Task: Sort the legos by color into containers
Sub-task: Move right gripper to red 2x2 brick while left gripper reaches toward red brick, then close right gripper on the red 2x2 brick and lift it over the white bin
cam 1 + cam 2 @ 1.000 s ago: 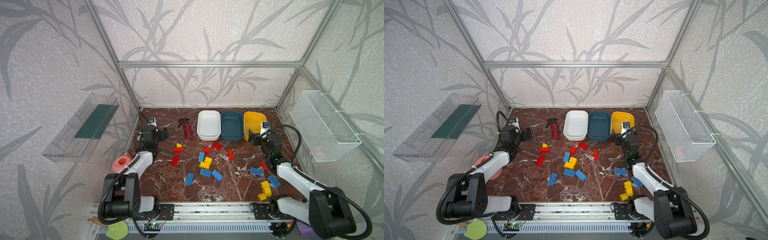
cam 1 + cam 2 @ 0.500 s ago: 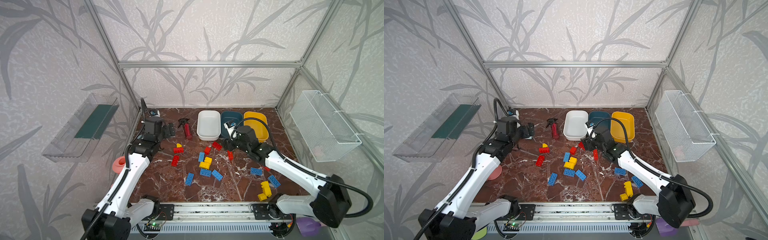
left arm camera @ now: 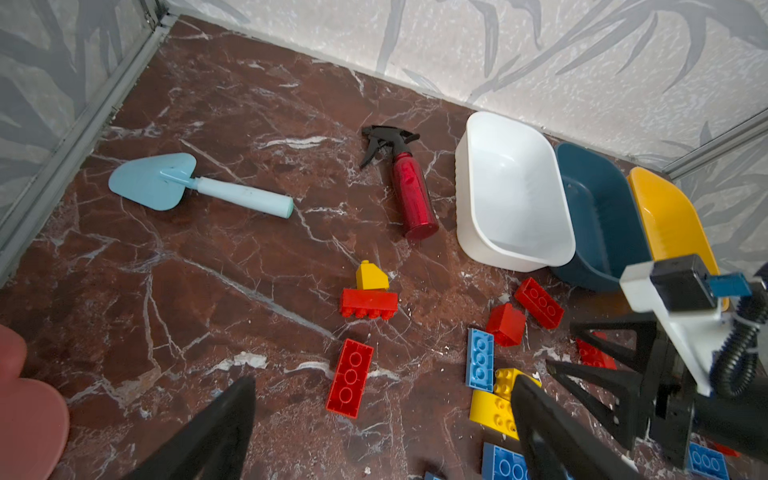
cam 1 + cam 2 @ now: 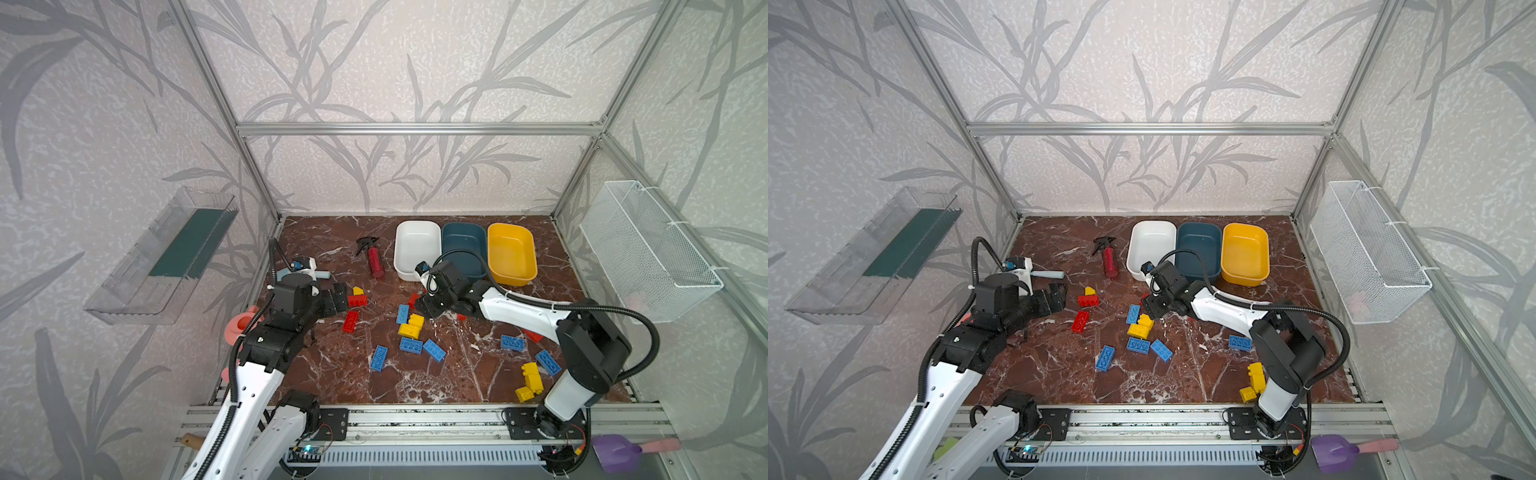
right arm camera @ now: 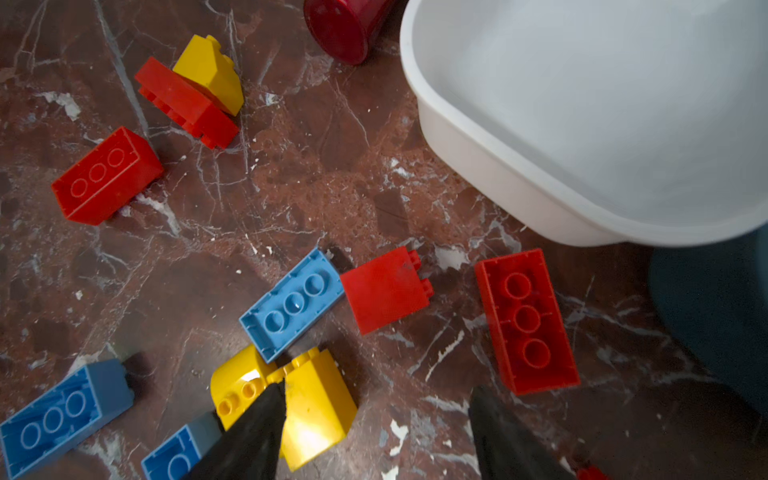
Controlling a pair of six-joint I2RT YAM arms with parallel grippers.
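Both arms have swung out over the legos point(image 4: 410, 345), all loose on the marble floor point(image 4: 332, 374). The far white tub point(image 4: 417, 245), teal tub point(image 4: 463, 245) and yellow tub point(image 4: 510, 253) are empty. The left gripper point(image 4: 338, 297) and right gripper point(image 5: 378, 388) gape, holding nothing. The first pick looks pending: the right one must straddle the red square brick point(image 5: 384, 289), then close.

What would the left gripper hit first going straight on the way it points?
Probably the red brick touching the yellow sloped piece, just ahead of the open left gripper; if it angles down, the long red brick.
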